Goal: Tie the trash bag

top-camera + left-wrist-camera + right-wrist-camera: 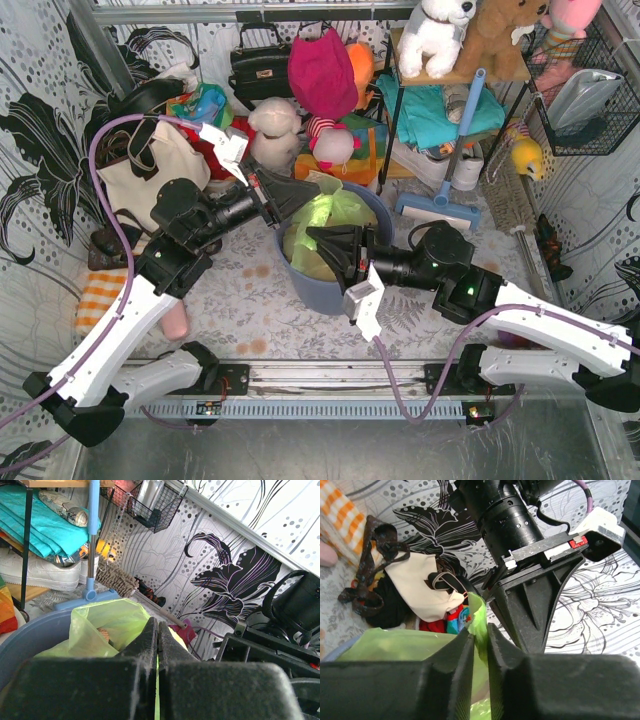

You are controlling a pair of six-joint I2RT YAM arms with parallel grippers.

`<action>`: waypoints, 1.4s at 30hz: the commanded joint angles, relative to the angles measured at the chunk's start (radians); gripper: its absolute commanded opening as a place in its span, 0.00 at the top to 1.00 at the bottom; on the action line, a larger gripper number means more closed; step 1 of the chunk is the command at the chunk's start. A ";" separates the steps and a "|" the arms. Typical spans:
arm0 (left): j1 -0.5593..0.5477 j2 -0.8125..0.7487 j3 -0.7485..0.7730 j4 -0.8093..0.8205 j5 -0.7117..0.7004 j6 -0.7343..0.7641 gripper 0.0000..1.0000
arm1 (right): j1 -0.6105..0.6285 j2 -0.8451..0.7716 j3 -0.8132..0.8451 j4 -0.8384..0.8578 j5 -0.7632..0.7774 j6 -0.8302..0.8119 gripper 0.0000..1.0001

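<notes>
Left claw (pixel 157 627) and right claw (pixel 480 632) tight on trash bag (pixel 335 212) in bin (pixel 315 290), toys (pixel 275 130) behind.

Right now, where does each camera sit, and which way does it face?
Top external: above and behind the bases, looking down on the thin, translucent light-green trash bag in the round blue-grey bin; left arm and right arm show.
Left wrist: on the left arm, facing over the trash bag toward the flowered wall; the shut left gripper shows.
Right wrist: on the right arm, facing the left gripper and cream tote bag; the right gripper shows.
Shared: all show the trash bag.
</notes>
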 commanded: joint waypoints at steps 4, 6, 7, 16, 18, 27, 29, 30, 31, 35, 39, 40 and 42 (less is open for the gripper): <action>0.000 -0.011 0.042 0.007 -0.043 0.031 1.00 | 0.000 -0.030 0.015 0.024 -0.012 0.067 1.00; 0.000 -0.010 0.043 -0.004 -0.080 0.051 1.00 | 0.001 -0.058 -0.014 0.087 -0.005 0.189 1.00; 0.001 -0.008 0.044 -0.007 -0.102 0.061 1.00 | 0.000 -0.073 -0.032 0.134 0.010 0.259 1.00; 0.001 0.027 0.055 -0.008 -0.288 0.164 1.00 | 0.000 -0.206 -0.143 0.273 0.577 1.184 1.00; 0.002 0.030 0.051 -0.003 -0.345 0.179 1.00 | 0.000 -0.226 -0.110 0.130 0.733 1.344 1.00; 0.001 0.013 0.005 -0.040 -0.571 0.259 1.00 | 0.000 -0.251 -0.040 -0.212 1.064 1.521 1.00; 0.001 0.008 -0.008 -0.049 -0.597 0.266 1.00 | 0.001 -0.271 -0.052 -0.202 1.022 1.497 1.00; 0.002 0.010 -0.011 -0.051 -0.588 0.268 1.00 | 0.000 -0.288 -0.079 -0.155 0.954 1.465 1.00; 0.001 0.016 -0.011 -0.050 -0.566 0.271 1.00 | 0.001 -0.306 -0.112 -0.087 0.871 1.406 1.00; 0.002 0.041 -0.002 0.002 -0.366 0.273 1.00 | 0.000 -0.351 -0.232 0.158 0.537 1.160 0.97; 0.002 0.065 0.033 0.054 -0.225 0.257 1.00 | 0.001 -0.342 -0.299 0.284 0.311 0.867 0.49; 0.001 0.070 0.046 0.059 -0.200 0.259 1.00 | 0.000 -0.333 -0.304 0.299 0.276 0.783 0.40; 0.001 0.082 0.071 0.072 -0.148 0.263 1.00 | 0.000 -0.305 -0.303 0.320 0.244 0.664 0.31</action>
